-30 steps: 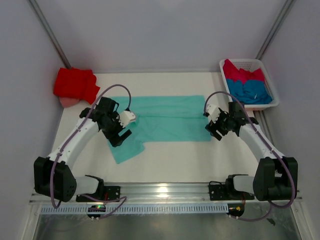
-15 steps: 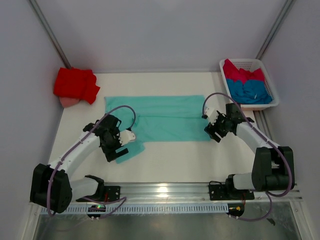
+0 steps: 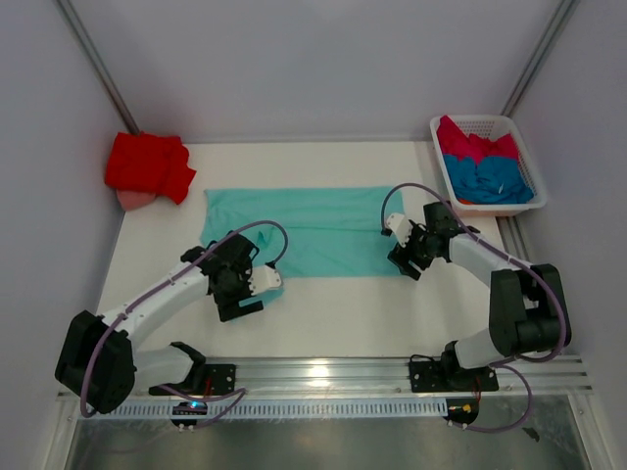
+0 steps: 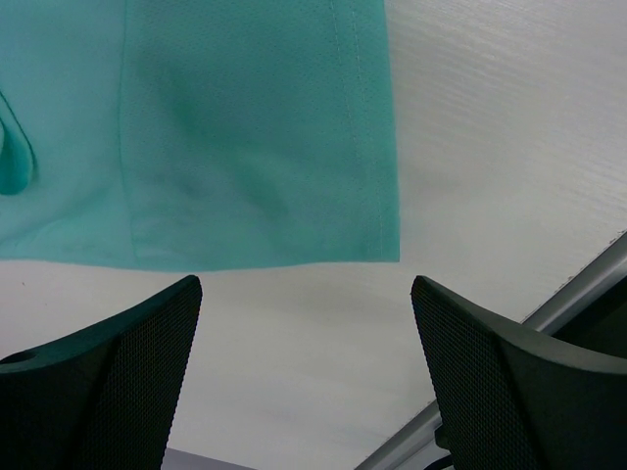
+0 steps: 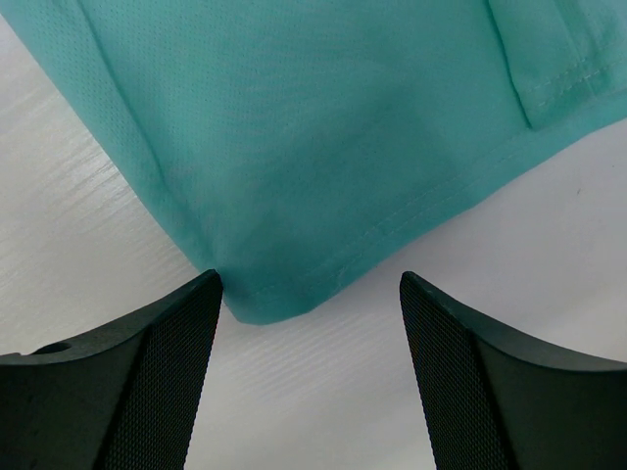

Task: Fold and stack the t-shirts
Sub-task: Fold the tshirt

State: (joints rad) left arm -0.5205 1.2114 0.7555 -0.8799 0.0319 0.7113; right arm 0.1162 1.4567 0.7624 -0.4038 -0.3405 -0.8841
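Lying flat mid-surface (image 3: 333, 318), mint-teal t-shirt (image 3: 304, 230), left hand (image 3: 243, 299) wide and empty by its near-left corner, right hand (image 3: 405, 262) wide and empty over its near-right corner, red t-shirt (image 3: 147, 164) bunched far left, blue t-shirt (image 3: 490, 178) and crimson-pink t-shirt (image 3: 475, 145) inside white basket (image 3: 485, 121).

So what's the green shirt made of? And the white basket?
The mint-teal t-shirt looks like soft knitted cloth with a matte finish. Up close it shows a fine dotted weave and stitched hems. Whether it is cotton or something synthetic, I cannot tell. The white basket looks like hard moulded plastic, because its walls are thin, with a grid of small holes.
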